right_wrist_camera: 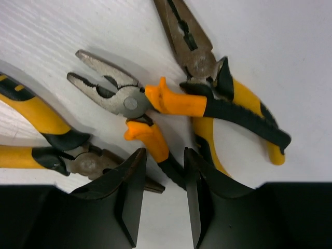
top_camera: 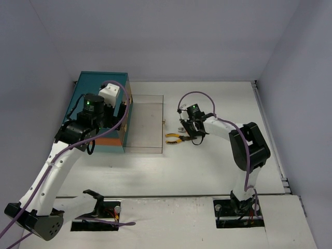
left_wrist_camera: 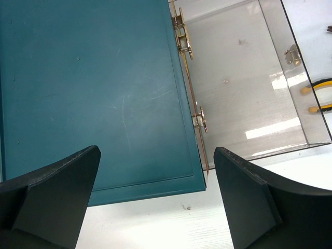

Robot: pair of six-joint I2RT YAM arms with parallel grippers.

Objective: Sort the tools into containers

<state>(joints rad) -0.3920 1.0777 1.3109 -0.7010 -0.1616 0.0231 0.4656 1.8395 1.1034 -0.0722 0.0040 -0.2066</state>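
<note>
pliers handle point(right_wrist_camera: 150, 137) within right claw point(right_wrist_camera: 164, 155)

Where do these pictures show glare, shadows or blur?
Left wrist view: a bright glare streak on the clear drawer; the left pincer looks nearly black. Right wrist view: the orange-handled pliers are sharp, casting soft shadows on the table. Top view: even light.

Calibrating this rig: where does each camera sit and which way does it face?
Top external: above and behind the bases, looking down on white table, teal box-shaped chest, both arms.
Left wrist: above the chest, looking down on its top and a clear plastic drawer; black fingers show.
Right wrist: looking down on orange-handled steel pliers; fingers astride one handle.
Shared: chest and drawer, top and left wrist.
</note>
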